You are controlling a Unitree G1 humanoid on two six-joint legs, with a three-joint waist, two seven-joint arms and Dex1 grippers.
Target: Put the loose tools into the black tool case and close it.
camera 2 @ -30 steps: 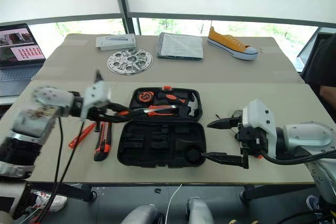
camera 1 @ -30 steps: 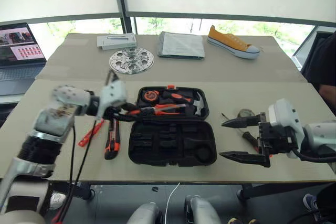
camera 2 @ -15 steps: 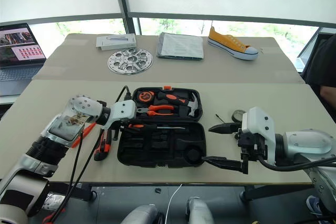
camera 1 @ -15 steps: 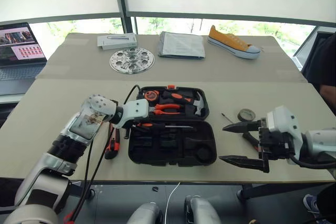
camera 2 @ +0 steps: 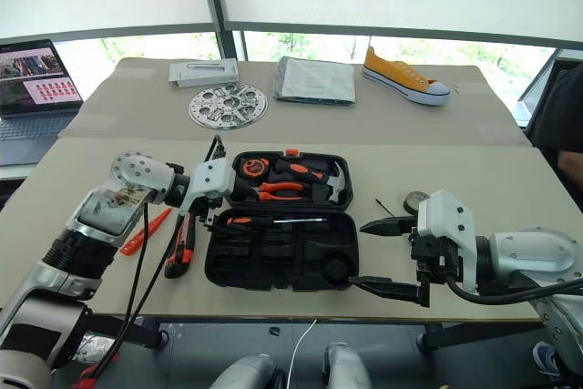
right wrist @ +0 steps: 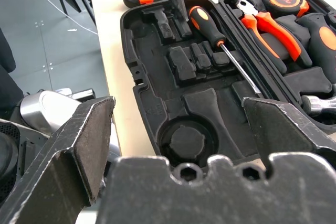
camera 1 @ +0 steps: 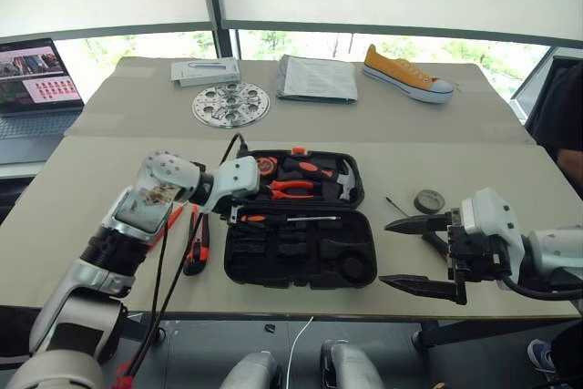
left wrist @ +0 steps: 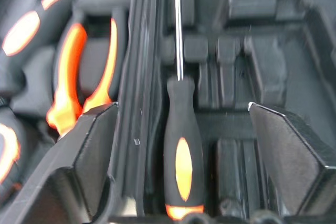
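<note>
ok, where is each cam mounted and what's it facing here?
Left eye, right eye: on the head, looking forward and down at the black tool case on the table; both arms show.
Left wrist: along the left tool, its fingers either side of a screwdriver lying in the case.
Right wrist: along the right tool, facing the case's near half.
All share the case and that screwdriver.

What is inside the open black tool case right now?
In the black tool case: hammer, pliers and tape measure in the far half, one screwdriver in the near half. Slots under the left hand are hidden.
</note>
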